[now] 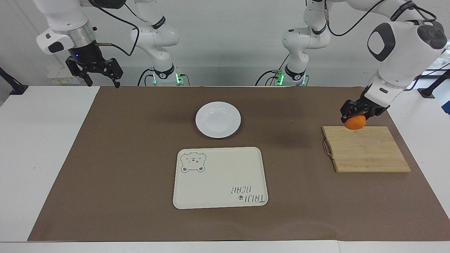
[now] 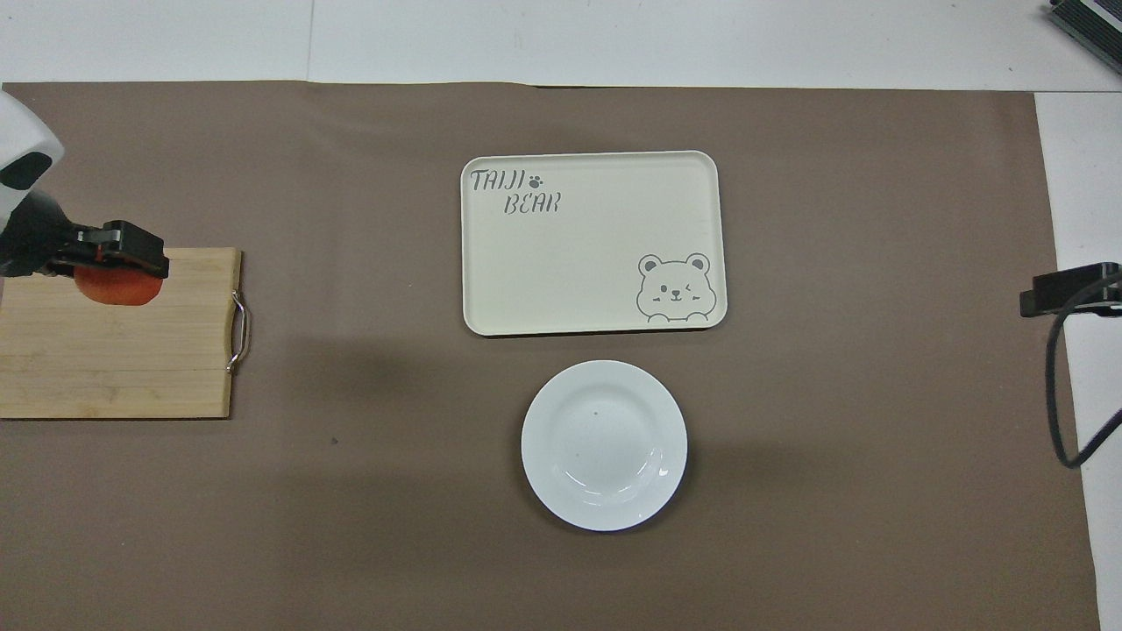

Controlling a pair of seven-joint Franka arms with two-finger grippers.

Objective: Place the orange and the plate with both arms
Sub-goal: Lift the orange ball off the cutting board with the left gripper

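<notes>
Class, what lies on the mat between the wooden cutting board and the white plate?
Nothing: only bare brown mat separates cutting board and plate, clearest in the overhead view.

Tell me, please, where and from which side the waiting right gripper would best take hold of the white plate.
Probably by the raised rim of the plate, on the edge toward the right arm's end of the table, coming in low. It lies flat on the mat, so only the rim offers the fingers a purchase. The right gripper is open; the left gripper holds the orange.
</notes>
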